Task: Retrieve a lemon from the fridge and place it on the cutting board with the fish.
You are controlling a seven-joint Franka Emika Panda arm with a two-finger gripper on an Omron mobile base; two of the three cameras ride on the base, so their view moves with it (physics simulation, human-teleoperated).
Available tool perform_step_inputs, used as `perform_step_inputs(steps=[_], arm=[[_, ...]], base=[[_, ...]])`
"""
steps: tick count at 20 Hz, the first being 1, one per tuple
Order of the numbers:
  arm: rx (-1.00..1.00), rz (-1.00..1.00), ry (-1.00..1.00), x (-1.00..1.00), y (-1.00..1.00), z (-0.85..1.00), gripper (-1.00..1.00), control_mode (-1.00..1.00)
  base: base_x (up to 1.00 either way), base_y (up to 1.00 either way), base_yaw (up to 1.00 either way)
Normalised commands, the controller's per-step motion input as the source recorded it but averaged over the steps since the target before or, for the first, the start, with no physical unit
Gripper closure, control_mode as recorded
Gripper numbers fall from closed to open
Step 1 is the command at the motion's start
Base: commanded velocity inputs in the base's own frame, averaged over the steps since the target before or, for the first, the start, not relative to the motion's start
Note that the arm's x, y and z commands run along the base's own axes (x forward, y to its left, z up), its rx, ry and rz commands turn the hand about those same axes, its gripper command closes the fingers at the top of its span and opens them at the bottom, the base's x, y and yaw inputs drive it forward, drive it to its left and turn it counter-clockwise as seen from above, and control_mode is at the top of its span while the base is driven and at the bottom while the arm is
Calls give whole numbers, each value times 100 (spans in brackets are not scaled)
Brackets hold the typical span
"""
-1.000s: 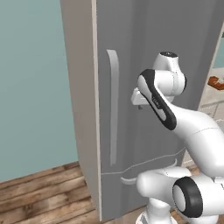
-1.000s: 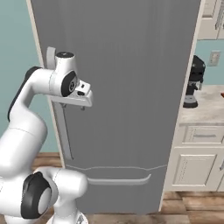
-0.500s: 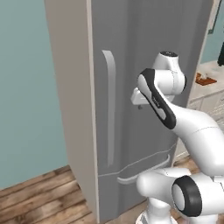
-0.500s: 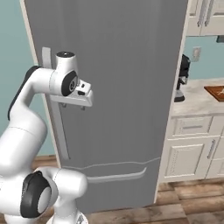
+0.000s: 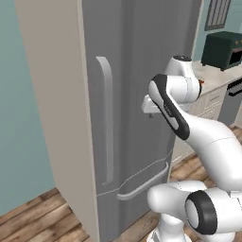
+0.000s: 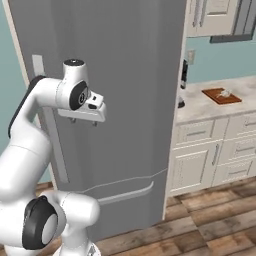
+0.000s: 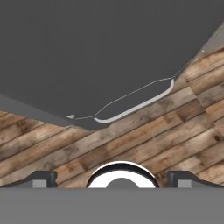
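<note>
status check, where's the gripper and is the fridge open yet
Gripper open, empty, hanging in front of the fridge door. Fridge shut, handle untouched. Cutting board with fish on counter to the right.

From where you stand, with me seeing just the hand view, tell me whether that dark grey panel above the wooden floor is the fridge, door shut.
Observer: Yes. The tall grey fridge is closed, its long vertical light-grey handle untouched.
Operator: Place the end effector for me.
Observer: The end effector hangs before the door, right of that handle, pointing down, apart from it.
Operator: Find the board.
Observer: The small reddish-brown wooden cutting board lies on the counter to the fridge's right, the small silvery fish on it.
</note>
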Motion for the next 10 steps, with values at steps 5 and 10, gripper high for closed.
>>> perform_step_inputs(steps=[5,10], arm=[[0,0,0,0,0,0,-100,100],[0,0,0,0,0,0,-100,100]], base=[[0,60,-15],[0,59,-4]])
